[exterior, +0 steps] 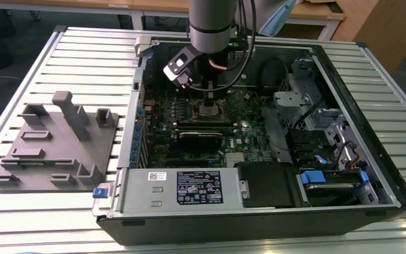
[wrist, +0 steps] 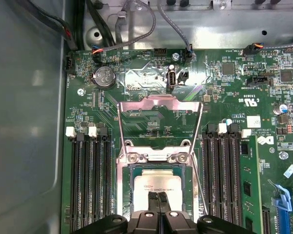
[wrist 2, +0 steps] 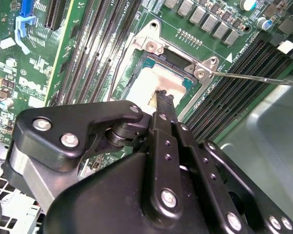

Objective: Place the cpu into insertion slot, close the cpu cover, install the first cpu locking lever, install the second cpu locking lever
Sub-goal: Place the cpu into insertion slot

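Gripper, exterior view: the gripper point(exterior: 209, 103) hangs inside the open computer case point(exterior: 344, 69), low over the green motherboard point(exterior: 188, 114).
Second wrist view: its fingers point(wrist 2: 164, 105) are pressed together with no gap, tips on the cpu point(wrist 2: 146, 85); a thin locking lever point(wrist 2: 254, 77) stands free beside it.
First wrist view: the cpu lies in the insertion slot point(wrist: 187, 185); the cpu cover point(wrist: 158, 101) is swung open, away from the slot.

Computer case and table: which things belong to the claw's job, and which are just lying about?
Job: claw, cpu, cpu cover, locking lever.
Lying about: memory slots, coin battery, expansion card, grey fixture block.
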